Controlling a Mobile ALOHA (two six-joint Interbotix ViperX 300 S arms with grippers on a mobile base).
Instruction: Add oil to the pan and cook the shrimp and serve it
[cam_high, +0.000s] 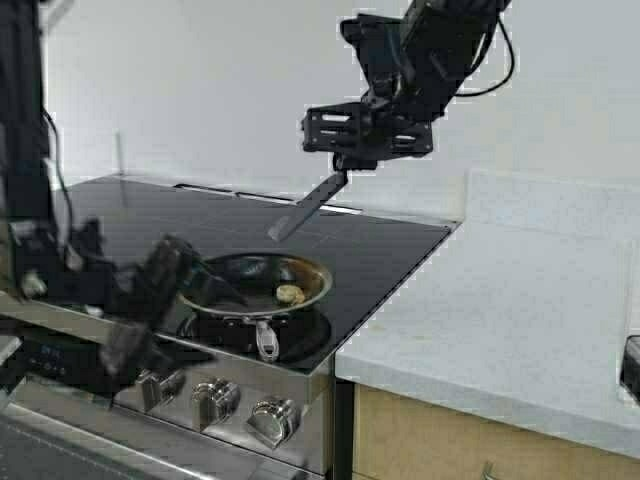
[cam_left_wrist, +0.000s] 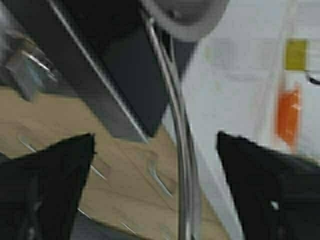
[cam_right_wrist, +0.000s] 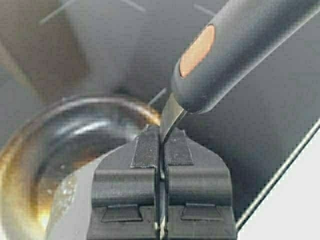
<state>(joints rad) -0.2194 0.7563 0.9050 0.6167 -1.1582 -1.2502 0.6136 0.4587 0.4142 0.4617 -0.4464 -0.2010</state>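
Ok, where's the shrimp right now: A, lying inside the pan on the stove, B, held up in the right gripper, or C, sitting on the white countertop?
A: the shrimp lies inside the pan, while the right gripper, raised above the stove, is shut on a spatula.

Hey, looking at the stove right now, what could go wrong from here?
1. The right pincer pinches the spatula by a thin metal strip, high above the stove. It could twist or slip out and fall.
2. The shrimp lies near the pan's rim; a rough scoop might push it out.
3. The left pincer, open, sits at the pan's edge and might nudge the pan.
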